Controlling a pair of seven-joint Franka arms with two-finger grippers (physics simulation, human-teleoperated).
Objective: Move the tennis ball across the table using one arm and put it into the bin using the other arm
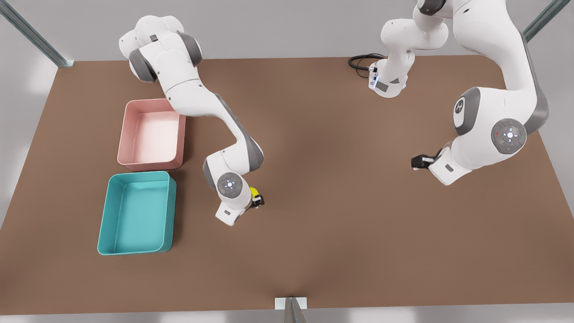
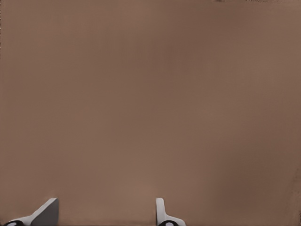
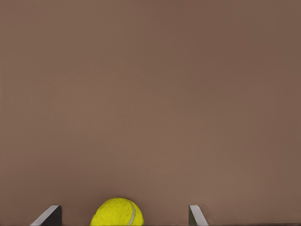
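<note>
Tennis ball sits on the brown surface between the spread jaws of the right gripper, whose fingertips stand apart on either side without touching it. In the front view this gripper is just beside the teal bin, on the front view's left, with the ball peeking out beside the wrist. The handover looks to be at its second half: the ball lies on the bin's side of the surface and the pick-up is in hand but not yet closed. Next the jaws must shut on the ball, lift, and carry it over the bin's rim.

Farther off, the pale pink tray lies beyond the bin. The left gripper waits with jaws apart over bare surface on the front view's right. Most of the ball is cut off in the wrist view and hidden by the arm in front.
</note>
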